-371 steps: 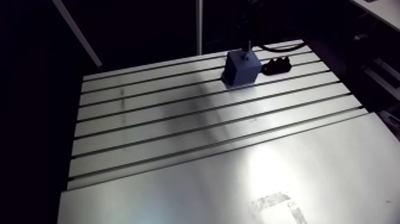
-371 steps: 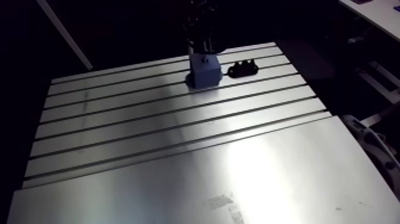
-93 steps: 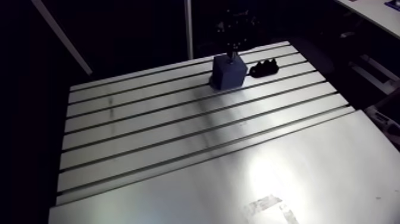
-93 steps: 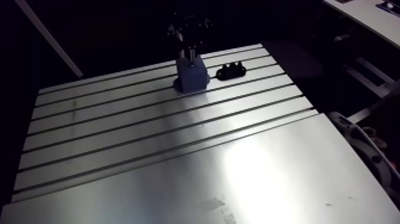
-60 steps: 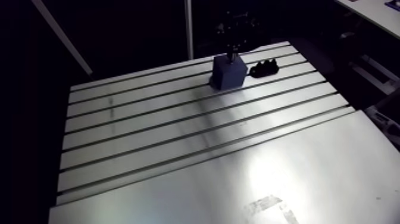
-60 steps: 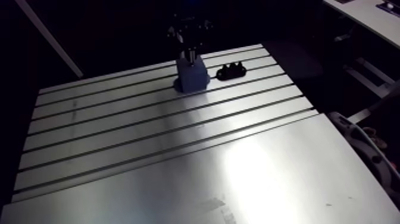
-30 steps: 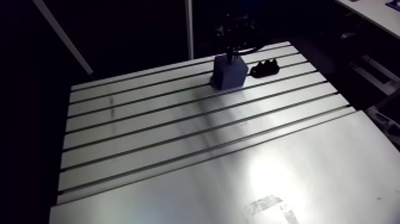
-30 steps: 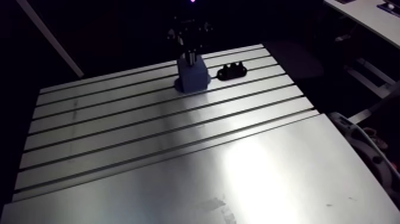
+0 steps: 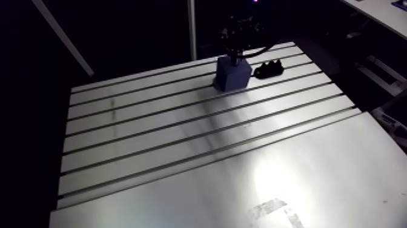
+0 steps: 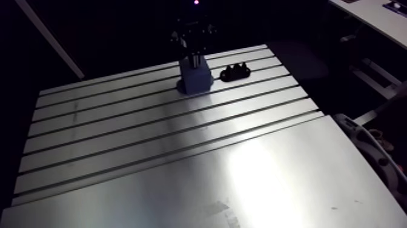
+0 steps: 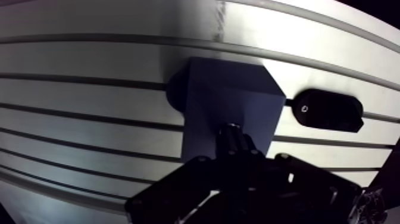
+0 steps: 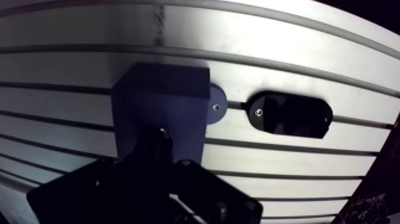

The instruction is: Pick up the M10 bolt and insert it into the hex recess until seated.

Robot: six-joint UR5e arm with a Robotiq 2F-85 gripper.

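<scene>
A blue block (image 11: 229, 98) stands on the slotted aluminium table (image 9: 181, 133) near its far edge, with a round flange at its foot. My gripper (image 11: 235, 154) hangs directly over the block's top, with its dark fingers closed together. A short dark cylinder, the M10 bolt (image 11: 230, 134), sticks out from between them toward the block's top face. I cannot see the hex recess; the bolt and gripper cover that part of the block. In the arm view the gripper (image 9: 237, 54) sits just above the block (image 9: 232, 74).
A black oval holder (image 11: 329, 109) with a small screw lies on the table just beside the block. The table's slots run across under both. A smooth plate (image 9: 272, 182) covers the near part of the table.
The camera shifted after the earliest frames. Since then the gripper has stayed over the blue block with no clear movement, and the block and black holder have not moved.
</scene>
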